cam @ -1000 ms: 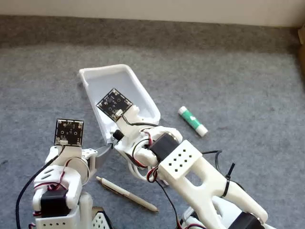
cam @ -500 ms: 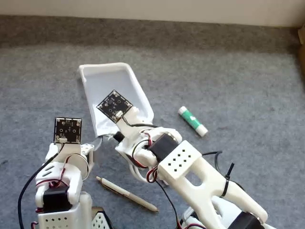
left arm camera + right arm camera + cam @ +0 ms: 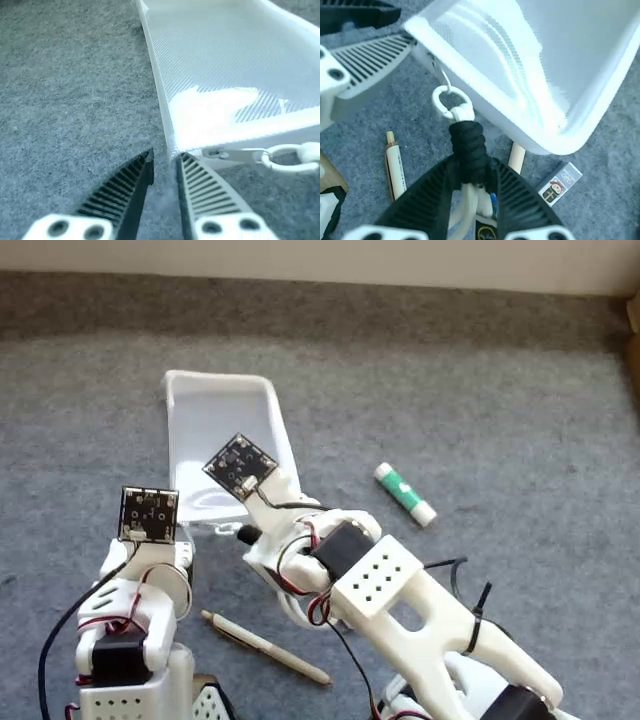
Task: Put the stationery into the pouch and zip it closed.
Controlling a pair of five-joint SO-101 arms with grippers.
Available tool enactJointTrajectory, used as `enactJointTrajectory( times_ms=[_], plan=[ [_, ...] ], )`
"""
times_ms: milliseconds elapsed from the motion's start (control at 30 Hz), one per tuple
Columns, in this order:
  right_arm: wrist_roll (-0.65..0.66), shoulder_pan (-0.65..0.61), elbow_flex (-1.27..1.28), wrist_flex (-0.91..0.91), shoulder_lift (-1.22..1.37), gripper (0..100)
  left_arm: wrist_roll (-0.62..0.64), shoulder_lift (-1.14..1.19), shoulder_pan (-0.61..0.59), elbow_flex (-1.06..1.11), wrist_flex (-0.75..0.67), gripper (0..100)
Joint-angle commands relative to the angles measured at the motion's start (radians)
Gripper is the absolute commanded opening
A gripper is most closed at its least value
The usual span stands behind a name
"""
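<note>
Surface: grey carpet covering the table.
Pouch: white, translucent pouch lying on the carpet ahead of both arms, its long side running away from them; its mouth gapes like a shallow tray.
Zip pull: metal zip pull at the pouch's near corner, ending in a white ring.
Black cord: knotted black cord tied through that ring.
Right gripper: right gripper pressed together on the black cord, just short of the ring.
Left gripper: left gripper narrowly parted, the pouch's near corner between the jaw tips, next to the zip pull.
Pen: beige pen on the carpet between the two arm bases, apart from the pouch.
Glue stick: white and green glue stick beyond the right arm, well apart from the pouch.
Eraser: small printed eraser near the pouch's rounded corner.
Pale stick: pale stick beside the eraser, one end hidden under the pouch; its kind is unclear.
Obstructions: in the high view the right arm's camera board overlaps the pouch's near end, leaving ring and cord in sight; the left arm covers its own jaws.
</note>
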Motion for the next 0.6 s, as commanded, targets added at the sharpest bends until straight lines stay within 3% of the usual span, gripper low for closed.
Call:
enactJointTrajectory(
  times_ms=[0,567],
  plan=[
    [-0.008,0.054,-0.016,0.016,-0.062,0.5,0.003,-0.010,-0.027,-0.067,-0.018,3],
    [0.000,0.294,-0.025,0.081,-0.064,0.5,0.003,-0.010,-0.028,-0.061,-0.018,1]
  ],
)
